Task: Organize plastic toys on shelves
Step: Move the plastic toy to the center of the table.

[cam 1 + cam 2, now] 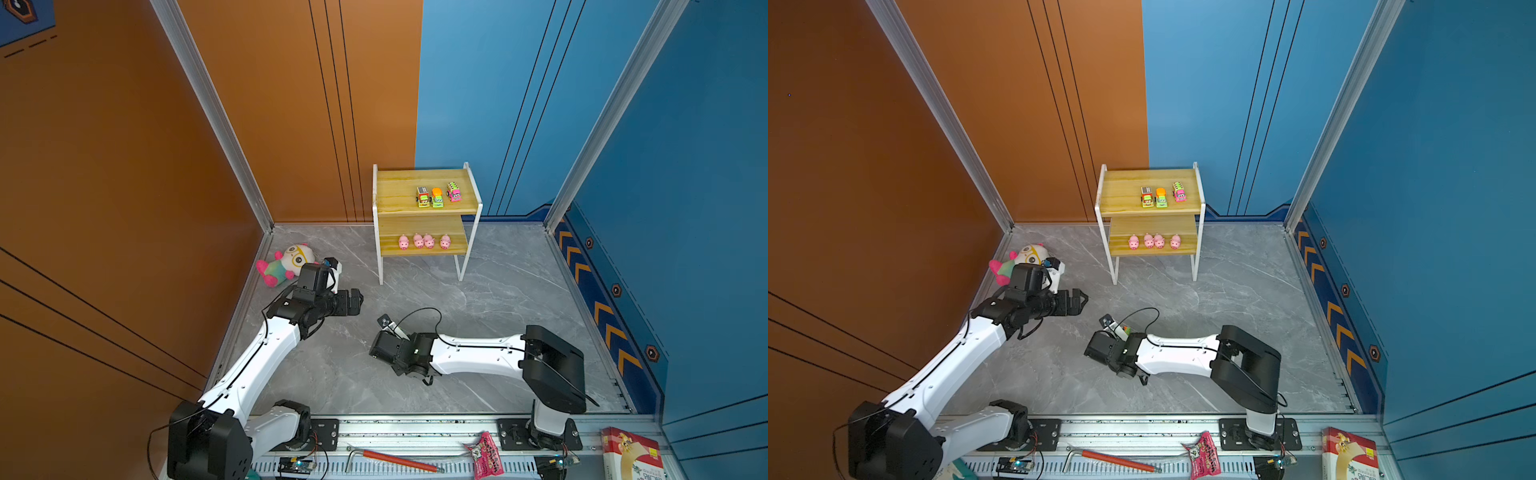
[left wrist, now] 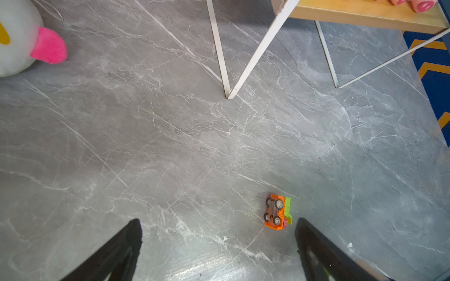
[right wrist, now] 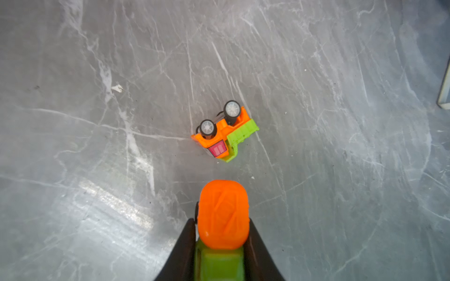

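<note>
Shelves [image 1: 399,199] on grey marbled floor [image 1: 519,299]; orange wall [image 1: 291,124], blue wall [image 1: 469,104] behind

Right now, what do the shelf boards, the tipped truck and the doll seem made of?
Shelf boards: probably wood or veneer, matte yellowish, visible grain streaks.
Tipped truck: glossy moulded plastic, bright uniform orange and green.
Doll: soft plush fabric, fuzzy outline.
</note>
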`<control>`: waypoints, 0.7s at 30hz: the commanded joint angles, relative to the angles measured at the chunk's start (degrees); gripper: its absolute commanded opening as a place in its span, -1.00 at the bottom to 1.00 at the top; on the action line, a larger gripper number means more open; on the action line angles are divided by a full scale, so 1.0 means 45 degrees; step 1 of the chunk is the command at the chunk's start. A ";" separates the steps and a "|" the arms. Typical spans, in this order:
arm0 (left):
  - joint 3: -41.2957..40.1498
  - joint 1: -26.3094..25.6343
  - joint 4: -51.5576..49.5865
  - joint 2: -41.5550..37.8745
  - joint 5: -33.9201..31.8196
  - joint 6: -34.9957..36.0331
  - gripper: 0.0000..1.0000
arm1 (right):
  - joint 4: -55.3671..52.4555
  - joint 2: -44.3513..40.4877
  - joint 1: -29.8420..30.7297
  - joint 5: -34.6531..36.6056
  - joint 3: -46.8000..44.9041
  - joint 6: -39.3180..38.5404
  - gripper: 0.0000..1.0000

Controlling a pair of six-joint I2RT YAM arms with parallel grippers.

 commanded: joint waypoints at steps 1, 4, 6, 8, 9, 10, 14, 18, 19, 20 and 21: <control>0.0259 0.0116 -0.0204 -0.0023 0.0216 0.0063 0.97 | 0.1235 -0.1326 -0.0380 -0.1177 -0.1137 0.0417 -0.51; 0.0271 0.0104 -0.0196 -0.0023 0.0232 0.0066 0.97 | 0.1798 -0.2287 -0.0961 -0.1510 -0.2228 0.0864 -0.50; 0.0270 0.0106 -0.0192 -0.0041 0.0230 0.0063 0.97 | 0.2181 -0.2647 -0.1442 -0.1495 -0.2946 0.1020 -0.50; 0.0259 0.0098 -0.0186 -0.0062 0.0232 0.0068 0.97 | 0.2697 -0.2810 -0.1788 -0.1138 -0.3570 0.0983 -0.50; 0.0259 0.0099 -0.0186 -0.0062 0.0228 0.0063 0.97 | 0.3078 -0.2842 -0.1910 -0.0946 -0.3850 0.0915 -0.50; 0.0262 0.0103 -0.0186 -0.0062 0.0232 0.0063 0.97 | 0.3473 -0.2843 -0.2051 -0.0735 -0.4131 0.0865 -0.50; 0.0240 0.0079 -0.0187 -0.0121 0.0184 0.0073 0.97 | 0.5401 -0.2770 -0.2614 -0.0053 -0.5026 0.0480 -0.50; 0.0237 0.0079 -0.0191 -0.0150 0.0135 0.0101 0.97 | 0.7499 -0.2578 -0.3043 0.0276 -0.5861 -0.0015 -0.48; 0.0241 0.0080 -0.0186 -0.0160 0.0120 0.0102 0.97 | 0.7777 -0.2464 -0.3176 0.0212 -0.5944 -0.0093 -0.48; 0.0236 0.0079 -0.0187 -0.0162 0.0127 0.0102 0.97 | 0.8159 -0.2301 -0.3226 0.0267 -0.6066 -0.0260 -0.46; 0.0253 0.0080 -0.0186 -0.0160 0.0126 0.0102 0.97 | 0.8508 -0.2144 -0.3246 0.0378 -0.6172 -0.0417 -0.44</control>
